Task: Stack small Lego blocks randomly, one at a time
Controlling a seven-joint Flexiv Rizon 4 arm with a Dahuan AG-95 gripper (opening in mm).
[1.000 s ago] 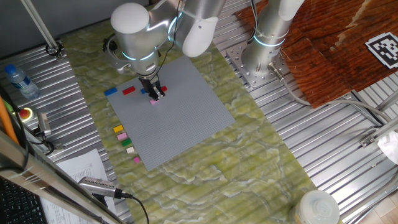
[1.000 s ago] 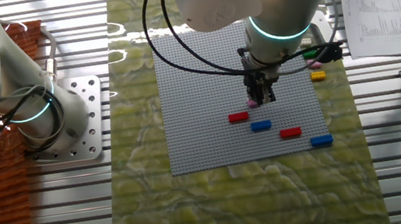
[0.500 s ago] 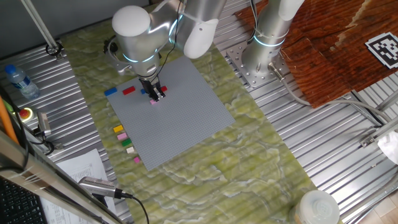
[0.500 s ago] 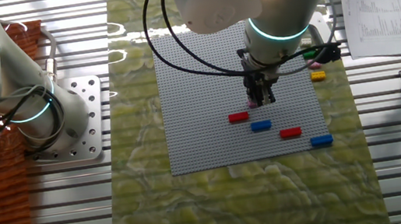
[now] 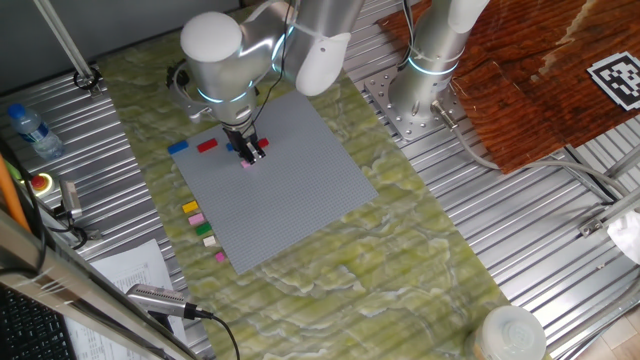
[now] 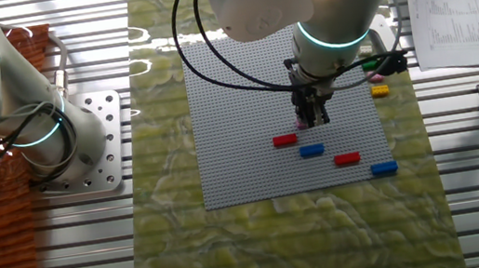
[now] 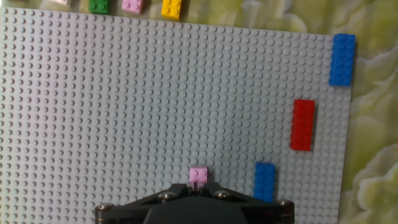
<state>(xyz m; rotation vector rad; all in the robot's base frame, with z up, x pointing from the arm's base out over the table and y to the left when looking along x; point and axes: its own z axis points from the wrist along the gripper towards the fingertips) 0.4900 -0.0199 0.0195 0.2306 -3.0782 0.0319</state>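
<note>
The gripper [image 5: 249, 155] stands low over the grey baseplate [image 5: 290, 190], its jaws close together on a small pink block [image 7: 198, 175] that sits on the plate's studs. That block also shows in the fixed views [image 5: 246, 163] [image 6: 302, 121], under the gripper [image 6: 315, 121]. In the hand view the gripper [image 7: 198, 186] fills the bottom edge. On the plate lie a blue block [image 7: 265, 182], a red block [image 7: 303, 124] and another blue block [image 7: 342, 59]. A further red block [image 6: 285, 141] lies next to the gripper.
Yellow [image 7: 171, 7], pink [image 7: 134, 6] and green [image 7: 99, 6] blocks lie in a row just off the plate's edge, on the green mat [image 5: 330, 260]. A second arm's base [image 5: 425, 70] stands beyond the plate. Papers [image 6: 456, 0] lie beside the mat.
</note>
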